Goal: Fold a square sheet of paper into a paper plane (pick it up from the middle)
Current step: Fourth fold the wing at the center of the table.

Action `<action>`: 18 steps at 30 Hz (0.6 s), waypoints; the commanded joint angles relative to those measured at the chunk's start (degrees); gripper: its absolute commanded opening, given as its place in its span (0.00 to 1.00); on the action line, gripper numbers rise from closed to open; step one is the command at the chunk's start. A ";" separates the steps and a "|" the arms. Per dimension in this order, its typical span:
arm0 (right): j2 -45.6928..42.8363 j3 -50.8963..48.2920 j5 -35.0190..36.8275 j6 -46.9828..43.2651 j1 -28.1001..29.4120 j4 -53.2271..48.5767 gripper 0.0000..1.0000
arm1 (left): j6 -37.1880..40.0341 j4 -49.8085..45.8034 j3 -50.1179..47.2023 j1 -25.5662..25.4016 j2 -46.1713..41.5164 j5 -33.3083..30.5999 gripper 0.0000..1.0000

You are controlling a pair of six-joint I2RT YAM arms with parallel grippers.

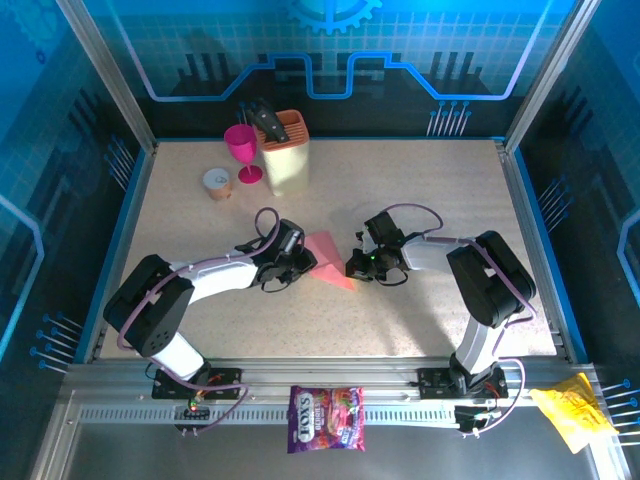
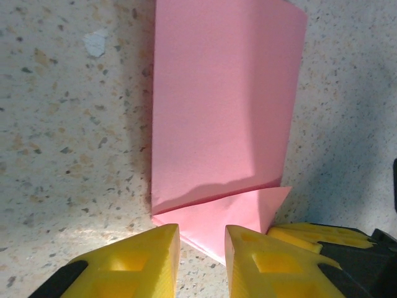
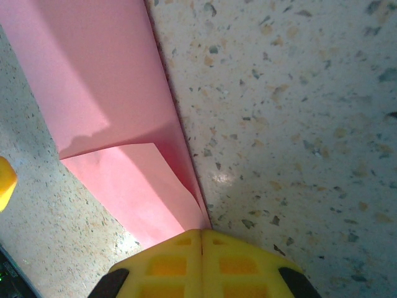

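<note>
Yellow fingers of the left gripper are standing slightly parted, straddling a folded corner of the square sheet of paper without clamping it. That sheet is lying partly folded on the table, between both grippers. Right gripper is sitting fully closed, fingertips meeting the sheet's creased edge. Beige knife block and pink goblet are standing well behind.

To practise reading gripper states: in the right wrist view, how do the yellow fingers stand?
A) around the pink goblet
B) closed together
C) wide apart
B: the right gripper has its yellow fingers meeting with no gap, at the pink paper's edge.
</note>
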 commanded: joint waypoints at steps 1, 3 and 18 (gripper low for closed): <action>2.42 -1.77 2.30 -0.31 -0.54 -2.42 0.00 | -0.21 -5.17 2.22 0.20 1.32 -1.27 0.29; 2.53 -1.79 2.32 -0.30 -0.54 -2.47 0.00 | -0.65 -5.69 2.48 0.21 2.19 -1.11 0.31; 2.42 -1.78 2.38 -0.30 -0.54 -2.29 0.00 | -0.22 -3.54 5.62 0.19 6.47 1.14 0.32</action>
